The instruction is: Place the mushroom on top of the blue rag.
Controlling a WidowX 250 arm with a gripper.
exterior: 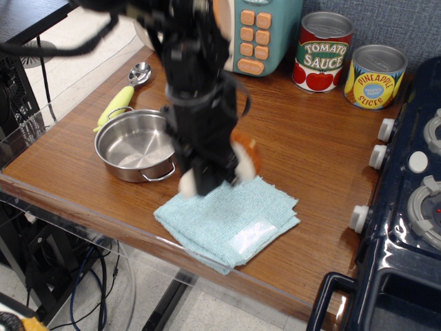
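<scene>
Nearest lay blue rag (pixel 231 219) at table (pixel 303 148) front edge, w/ gripper (pixel 212 172) over its far-left part, clamped on mushroom (pixel 242 156), orange cap to right, blurred; steel pot (pixel 138 145) & yellow-handled spoon (pixel 122 96) left, 2 cans (pixel 348 63) + toy microwave (pixel 251 31) at back.

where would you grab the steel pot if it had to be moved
Judging by its pose, the pot stands upright and open, so come from above. Pinch the rim on its left side, away from the gripper holding the mushroom beside it. The front loop handle also looks graspable.
</scene>
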